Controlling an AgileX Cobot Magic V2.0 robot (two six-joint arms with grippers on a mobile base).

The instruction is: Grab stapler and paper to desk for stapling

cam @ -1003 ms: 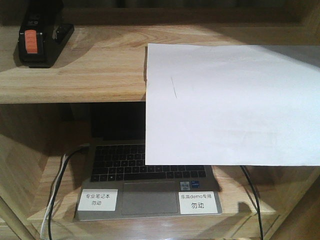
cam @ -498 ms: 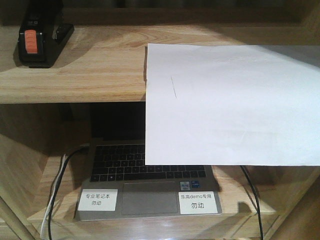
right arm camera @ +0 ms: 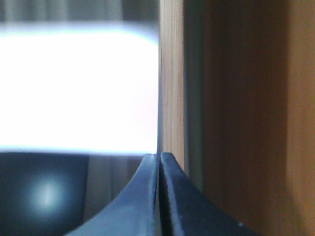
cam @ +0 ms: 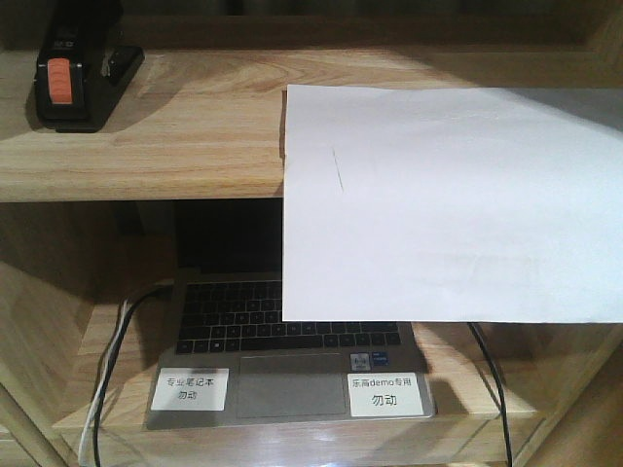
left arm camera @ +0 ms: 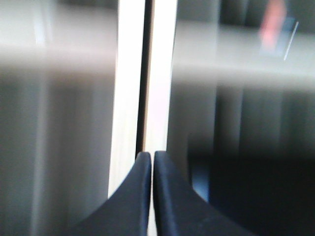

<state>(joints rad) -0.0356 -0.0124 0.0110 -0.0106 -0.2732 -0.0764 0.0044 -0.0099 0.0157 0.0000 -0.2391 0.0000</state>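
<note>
A wooden shelf unit (cam: pixel 195 146) fills the front view. The paper (cam: pixel 448 204), centre to three o'clock, droops over the shelf's front edge and hides the right part of the screen of the laptop (cam: pixel 292 384). One clumsy nudge could slide it off. The stapler (cam: pixel 73 83) sits at ten o'clock, with bare shelf between them. Pinched closed and empty: left end effector (left arm camera: pixel 152 160), right end effector (right arm camera: pixel 160 160).

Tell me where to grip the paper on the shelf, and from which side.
Probably best to take the paper by its overhanging near strip, coming from the front. It lies flat on the upper shelf, but its near part juts past the shelf edge above the laptop, leaving both faces free to pinch.
</note>
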